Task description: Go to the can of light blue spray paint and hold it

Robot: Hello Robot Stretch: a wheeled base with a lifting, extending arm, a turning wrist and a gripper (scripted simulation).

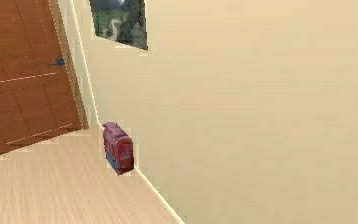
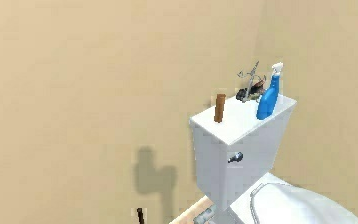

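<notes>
A light blue spray bottle (image 2: 269, 96) with a pale nozzle top stands upright on the lid of a white toilet tank (image 2: 237, 135), near the tank's right end, in the arm side view. Just left of it lies a small dark wiry thing (image 2: 249, 82). Farther left on the lid stands a short brown cylinder (image 2: 220, 106).
The toilet's bowl (image 2: 287, 205) shows at the arm side view's lower right, against a beige wall. In the forward view a wooden door (image 1: 25, 70) stands at the left. A red and blue bag (image 1: 118, 148) sits on the wood floor by the wall, below a dark picture (image 1: 119, 20).
</notes>
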